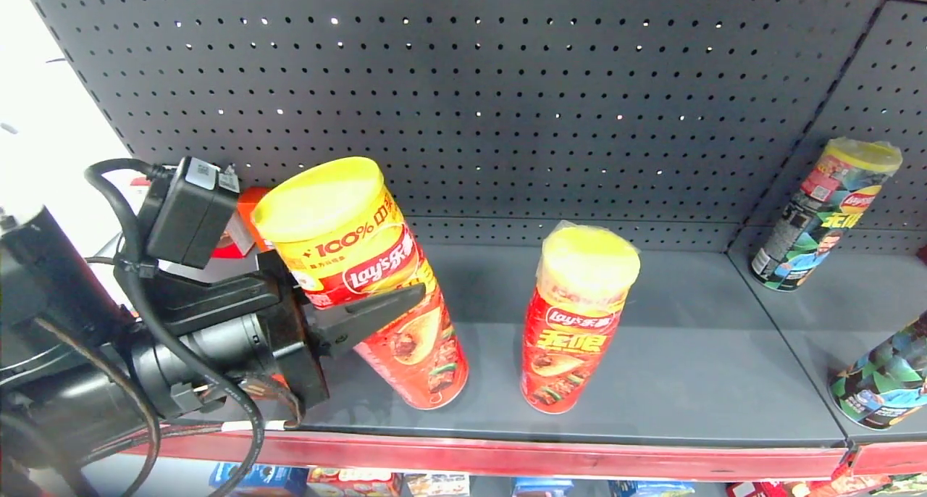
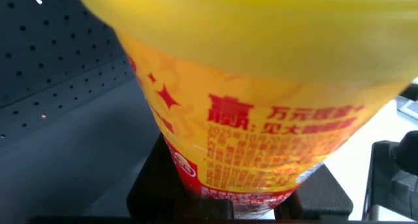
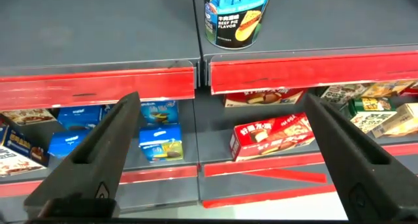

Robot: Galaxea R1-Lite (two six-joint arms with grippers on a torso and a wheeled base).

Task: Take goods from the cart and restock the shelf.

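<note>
Low before the lower shelves, the right claw (image 3: pixel 222 100) hangs with its fingers spread wide and nothing between them, facing rows of boxes (image 3: pixel 274 136); it is well apart from the work.

Up at the shelf's (image 1: pixel 688 366) front-left corner, the left claw (image 1: pixel 395 280) is clamped across the upper middle of a chips can (image 1: pixel 362 258), one dark finger crossing its label. The can is a tall red and yellow tube with a yellow lid. Its long axis is tilted: the lid leans left toward the claw while the base sits close to the red front edge (image 1: pixel 507 457), touching the shelf or just above it; I cannot tell which. The left arm is the nearer, so the coming move is probably to tip the can upright before letting go.

Just beside it to the right, a second can (image 1: pixel 576 323) stands upright, apart from the first. Farther right, two green and black cans (image 1: pixel 825 214) stand on the neighbouring shelf, one by the perforated back panel (image 1: pixel 471 84).
</note>
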